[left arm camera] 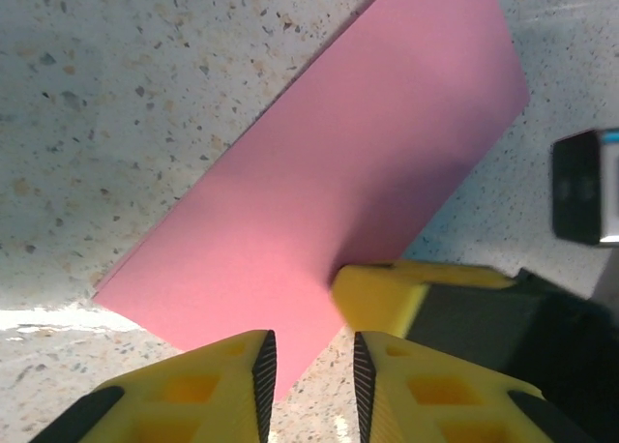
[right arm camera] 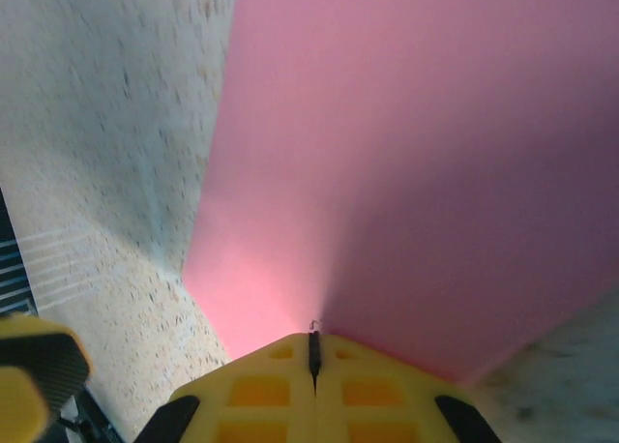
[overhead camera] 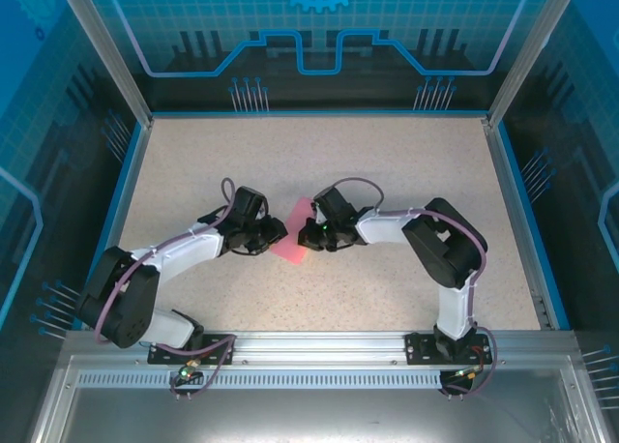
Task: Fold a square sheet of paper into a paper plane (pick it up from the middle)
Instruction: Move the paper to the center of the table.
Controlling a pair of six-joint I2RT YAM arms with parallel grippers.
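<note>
Both arms reach inward, meeting over the pink paper (overhead camera: 295, 232).

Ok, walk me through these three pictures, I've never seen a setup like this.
The overhead picture shows two robot arms bolted at the near edge of a speckled table, meeting over a pink sheet of paper. The other two pictures come from small cameras on each arm's wrist, looking past its own yellow fingers. In the left wrist picture the left gripper has a narrow gap between its fingers, right at the paper's edge; whether it pinches the paper is unclear. In the right wrist picture the right gripper is shut at the edge of the paper.
</note>
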